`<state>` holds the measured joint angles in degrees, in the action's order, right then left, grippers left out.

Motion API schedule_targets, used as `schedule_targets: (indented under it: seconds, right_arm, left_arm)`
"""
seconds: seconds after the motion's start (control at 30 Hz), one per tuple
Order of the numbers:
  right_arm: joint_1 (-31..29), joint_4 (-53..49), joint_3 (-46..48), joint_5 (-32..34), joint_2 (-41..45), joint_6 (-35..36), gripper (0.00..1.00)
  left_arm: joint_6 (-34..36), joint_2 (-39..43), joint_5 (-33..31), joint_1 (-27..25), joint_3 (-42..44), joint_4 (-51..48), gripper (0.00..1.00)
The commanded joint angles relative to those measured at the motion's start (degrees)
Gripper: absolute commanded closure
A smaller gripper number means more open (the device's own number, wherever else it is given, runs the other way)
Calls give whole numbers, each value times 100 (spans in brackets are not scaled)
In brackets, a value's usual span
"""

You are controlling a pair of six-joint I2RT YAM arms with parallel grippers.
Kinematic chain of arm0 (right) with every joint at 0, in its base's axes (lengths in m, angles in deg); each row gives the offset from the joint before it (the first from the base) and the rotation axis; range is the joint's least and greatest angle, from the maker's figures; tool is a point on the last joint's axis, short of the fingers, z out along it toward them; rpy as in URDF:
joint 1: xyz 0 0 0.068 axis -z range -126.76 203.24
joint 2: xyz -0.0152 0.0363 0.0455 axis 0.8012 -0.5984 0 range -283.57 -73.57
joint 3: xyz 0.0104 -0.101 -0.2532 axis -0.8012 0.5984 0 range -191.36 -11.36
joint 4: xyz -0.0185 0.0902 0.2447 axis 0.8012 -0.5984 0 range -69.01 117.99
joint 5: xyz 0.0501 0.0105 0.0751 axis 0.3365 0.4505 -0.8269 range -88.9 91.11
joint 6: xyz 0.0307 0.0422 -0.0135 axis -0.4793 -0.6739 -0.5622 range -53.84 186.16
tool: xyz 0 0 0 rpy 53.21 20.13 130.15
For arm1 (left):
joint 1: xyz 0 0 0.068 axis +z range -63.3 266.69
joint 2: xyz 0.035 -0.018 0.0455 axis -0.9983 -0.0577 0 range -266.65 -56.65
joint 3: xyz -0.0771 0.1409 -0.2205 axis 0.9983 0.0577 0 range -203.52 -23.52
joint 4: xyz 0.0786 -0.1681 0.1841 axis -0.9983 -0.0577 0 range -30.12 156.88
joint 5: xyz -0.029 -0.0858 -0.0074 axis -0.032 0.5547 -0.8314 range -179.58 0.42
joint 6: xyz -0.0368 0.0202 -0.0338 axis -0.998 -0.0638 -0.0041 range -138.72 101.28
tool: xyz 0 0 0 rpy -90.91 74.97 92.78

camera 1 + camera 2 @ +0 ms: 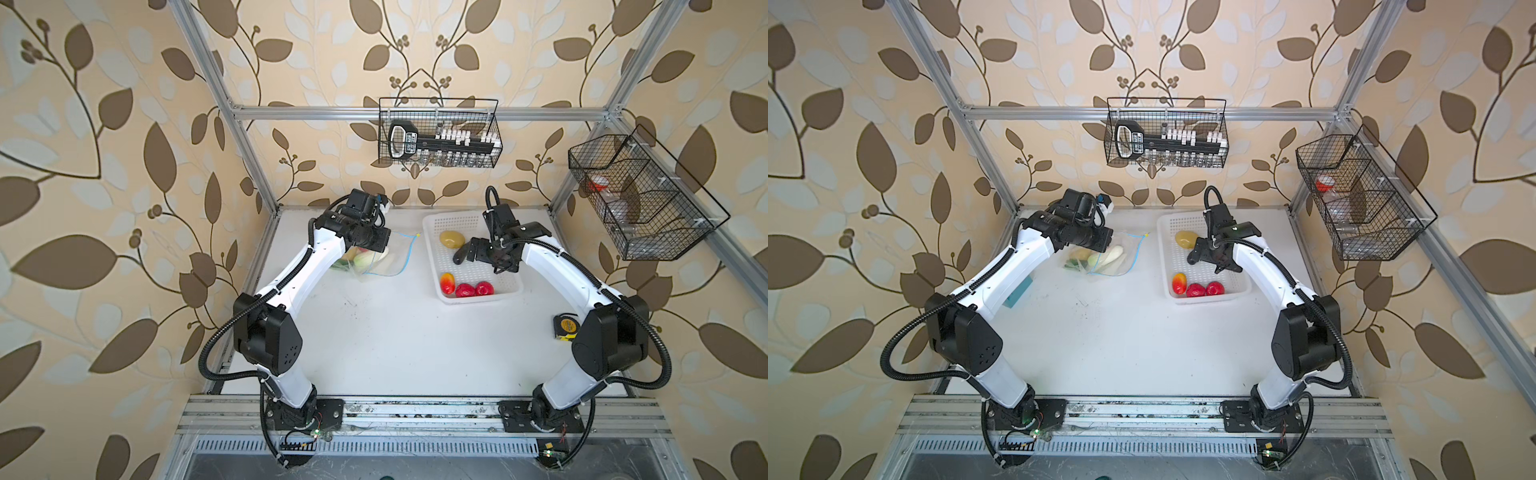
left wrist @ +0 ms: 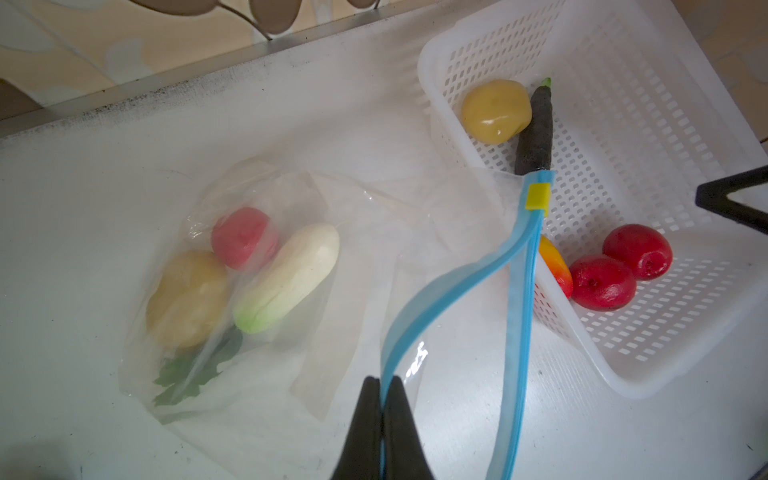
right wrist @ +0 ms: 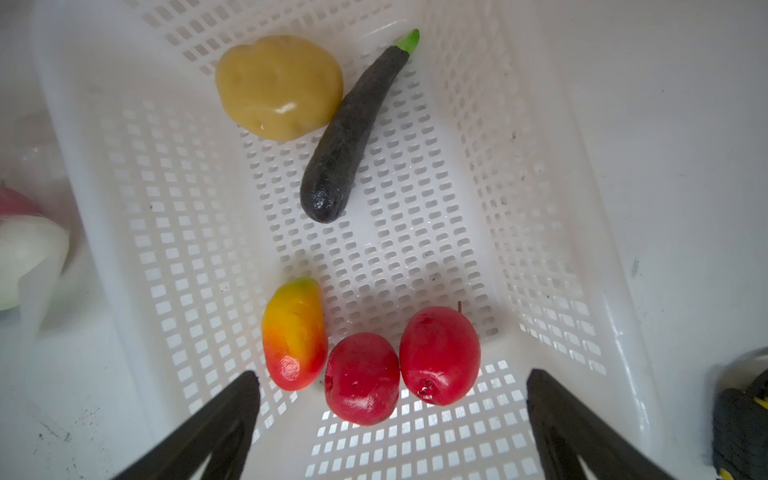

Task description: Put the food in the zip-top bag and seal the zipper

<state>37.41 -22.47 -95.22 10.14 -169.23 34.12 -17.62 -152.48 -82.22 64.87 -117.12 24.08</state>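
L gripper [image 2: 381, 384]: jaws closed, pinching one lip of the thin light-blue zipper strip [image 2: 449, 282] on the clear crinkly zip-top bag [image 2: 357, 216]. The other lip runs apart from it, so the mouth gapes. The small yellow slider [image 2: 537, 196] sits at the bag's far-right corner. Bag lies on the white table [image 1: 374, 332], far and left of centre, just left of the white perforated plastic basket [image 3: 540, 166].

Inside bag: yellow-tan potato [image 2: 187, 299], round red apple [image 2: 243, 239], white-green radish [image 2: 286, 278], green leaf [image 2: 191, 370].

R gripper [image 3: 392, 374]: jaws wide apart, holding nothing, above basket.

In basket:
- Far end: second tan potato [image 3: 278, 85] touching dark eggplant [image 3: 349, 133].
- Near end: red-yellow mango [image 3: 295, 332] beside two glossy red apples [image 3: 361, 378].
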Motion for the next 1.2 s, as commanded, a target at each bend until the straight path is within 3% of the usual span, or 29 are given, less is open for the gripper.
schedule_targets:
  seconds: [0.0,0.23,1.17]
  right_arm:
    - [10,-256,132,26,-147,153,1]
    - [19,-394,235,95,-363,312,2]
    - [157,-334,383,216,-1005,399,13]
  left_arm:
    - [-59,321,105,-41,-56,154,100]
    - [-89,363,173,-32,279,203,100]
    - [-198,270,474,130,231,46,100]
